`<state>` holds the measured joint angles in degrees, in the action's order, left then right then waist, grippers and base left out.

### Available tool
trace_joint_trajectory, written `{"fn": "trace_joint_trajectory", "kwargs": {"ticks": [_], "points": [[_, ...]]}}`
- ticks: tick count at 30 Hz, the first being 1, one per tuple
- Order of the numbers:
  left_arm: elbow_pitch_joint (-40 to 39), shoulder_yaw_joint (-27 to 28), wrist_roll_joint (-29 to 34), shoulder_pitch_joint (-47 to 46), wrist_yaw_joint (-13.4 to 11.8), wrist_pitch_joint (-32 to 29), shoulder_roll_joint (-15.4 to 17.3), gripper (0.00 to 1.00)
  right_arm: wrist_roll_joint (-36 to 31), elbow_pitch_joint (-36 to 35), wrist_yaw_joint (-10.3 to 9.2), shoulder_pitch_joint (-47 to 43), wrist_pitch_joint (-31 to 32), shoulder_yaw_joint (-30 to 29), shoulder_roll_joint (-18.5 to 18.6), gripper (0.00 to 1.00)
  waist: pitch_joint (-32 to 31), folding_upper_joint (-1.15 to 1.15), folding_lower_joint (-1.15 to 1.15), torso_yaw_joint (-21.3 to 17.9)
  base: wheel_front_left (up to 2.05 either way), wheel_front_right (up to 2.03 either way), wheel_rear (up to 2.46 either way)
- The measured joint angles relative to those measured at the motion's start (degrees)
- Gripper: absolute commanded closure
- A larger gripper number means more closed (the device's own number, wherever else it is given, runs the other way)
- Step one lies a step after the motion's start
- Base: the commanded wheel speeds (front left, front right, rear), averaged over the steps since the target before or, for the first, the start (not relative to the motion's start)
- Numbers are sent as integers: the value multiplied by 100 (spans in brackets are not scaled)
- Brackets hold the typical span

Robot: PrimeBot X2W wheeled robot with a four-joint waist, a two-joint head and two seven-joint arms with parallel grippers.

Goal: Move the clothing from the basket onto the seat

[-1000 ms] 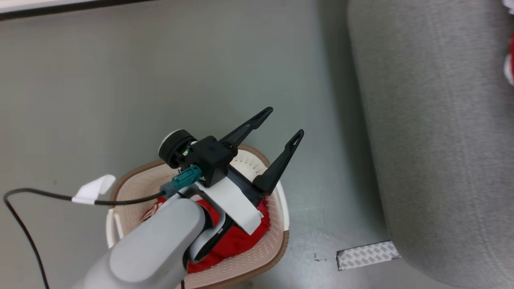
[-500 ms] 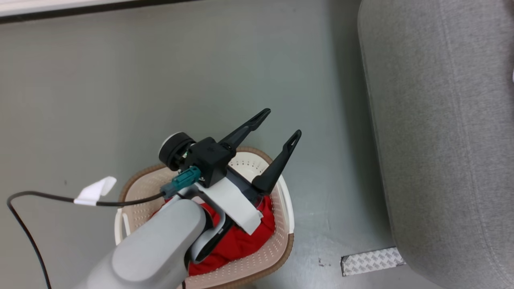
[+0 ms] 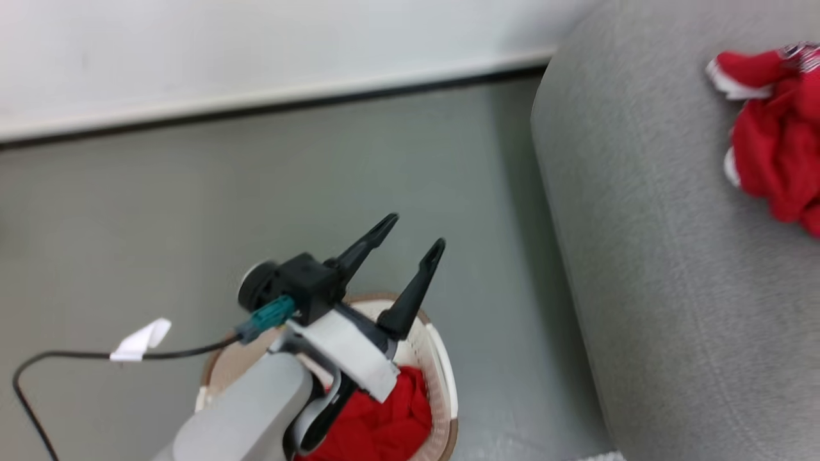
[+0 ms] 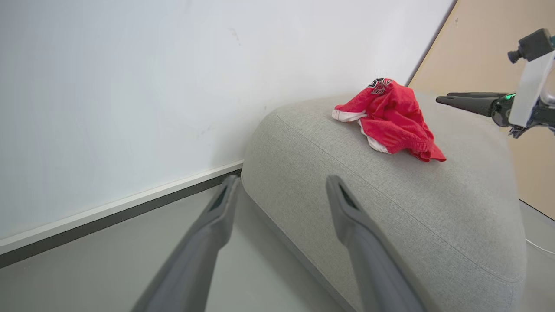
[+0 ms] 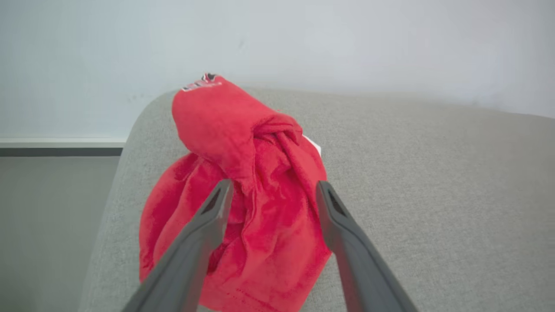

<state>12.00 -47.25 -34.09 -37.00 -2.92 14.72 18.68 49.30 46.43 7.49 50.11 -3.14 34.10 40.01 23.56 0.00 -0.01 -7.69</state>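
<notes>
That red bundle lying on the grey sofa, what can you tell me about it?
The red garment looks like soft, fuzzy cloth with white trim at some edges and a dark printed patch at one end. It is crumpled into a loose, twisted heap, not folded, and rests on top of the grey sofa, toward the end nearest the wall. The right gripper, open, points at it from close by without touching it.

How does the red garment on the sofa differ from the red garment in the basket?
On the seat, the heaped garment lies in the open, showing white trim and dark lettering. In the basket, the other garment sits low inside the walls, partly hidden, showing plain red. Both are red cloth.
</notes>
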Motion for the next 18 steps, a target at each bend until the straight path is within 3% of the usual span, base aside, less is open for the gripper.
{"fn": "trace_joint_trajectory", "kwargs": {"ticks": [11, 18], "points": [[-175, 639, -164, 927, -127, 42, 73, 0, 16, -692, -1, -475, -814, 189, 69, 0, -1289, 0, -1, -96, 0, 0, 0], [-324, 1214, -168, 1495, -277, 43, 241, 0, -198, -1369, 0, -915, -1128, -151, -253, 0, -1918, 0, -2, -11, 0, 0, 0]]}}
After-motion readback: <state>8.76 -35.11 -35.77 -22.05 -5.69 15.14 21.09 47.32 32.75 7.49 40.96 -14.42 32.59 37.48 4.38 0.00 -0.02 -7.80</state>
